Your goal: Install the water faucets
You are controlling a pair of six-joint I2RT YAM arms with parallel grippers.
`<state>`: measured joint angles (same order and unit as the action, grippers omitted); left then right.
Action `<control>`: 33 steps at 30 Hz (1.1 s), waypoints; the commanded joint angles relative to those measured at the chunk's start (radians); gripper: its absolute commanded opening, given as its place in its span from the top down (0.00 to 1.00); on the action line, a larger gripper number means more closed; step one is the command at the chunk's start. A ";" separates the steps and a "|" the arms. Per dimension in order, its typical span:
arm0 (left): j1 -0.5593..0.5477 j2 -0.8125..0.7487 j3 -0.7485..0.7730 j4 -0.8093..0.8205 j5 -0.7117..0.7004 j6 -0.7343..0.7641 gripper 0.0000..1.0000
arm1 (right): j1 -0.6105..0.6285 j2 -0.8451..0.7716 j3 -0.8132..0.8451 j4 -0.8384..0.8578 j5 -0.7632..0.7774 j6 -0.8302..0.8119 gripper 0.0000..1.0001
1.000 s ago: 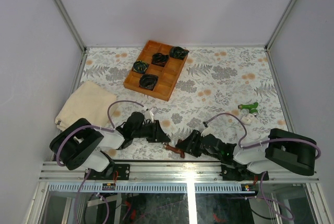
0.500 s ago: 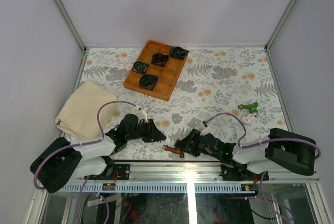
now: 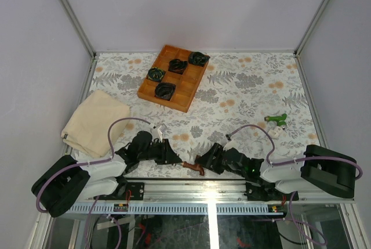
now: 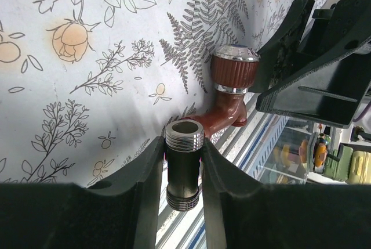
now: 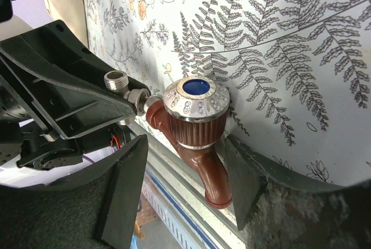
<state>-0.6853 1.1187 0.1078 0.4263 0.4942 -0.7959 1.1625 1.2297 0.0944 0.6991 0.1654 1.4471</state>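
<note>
My left tool [image 4: 184, 170] is clenched on a threaded metal fitting beside the red-brown faucet [image 4: 227, 107], which sits between both tools at the counter's [image 4: 87, 86] near edge. My right tool [image 5: 185, 170] is released, with its jaws straddling the faucet's knob [image 5: 196, 101] and gaps on either side. The green faucet [image 3: 277, 119] lies well beyond the right tool.

The top camera is looking down from high behind the arms, taking in the table [image 3: 249, 86]. The left wrist camera is facing 3 o'clock, close past the left gripper [image 4: 183, 159]; the right one is facing 9 o'clock past the right gripper [image 5: 185, 168]. All are sharing the red faucet [image 3: 193, 168].
</note>
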 commanded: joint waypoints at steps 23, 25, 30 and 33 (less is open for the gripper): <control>0.000 0.102 -0.056 0.270 0.007 -0.078 1.00 | 0.002 0.461 -0.007 0.525 -0.098 -0.101 0.48; 0.000 0.087 -0.056 0.253 -0.002 -0.076 1.00 | 0.004 0.467 0.001 0.534 -0.112 -0.125 0.43; -0.001 0.062 -0.055 0.220 -0.017 -0.069 1.00 | 0.003 0.478 -0.027 0.562 -0.099 -0.158 0.37; 0.000 0.047 -0.054 0.202 -0.022 -0.068 1.00 | 0.002 0.474 -0.039 0.536 -0.090 -0.168 0.36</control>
<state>-0.6800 1.1904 0.0525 0.6250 0.4900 -0.8703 1.1576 1.6814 0.0906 1.3357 0.0685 1.3499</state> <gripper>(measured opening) 0.263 0.638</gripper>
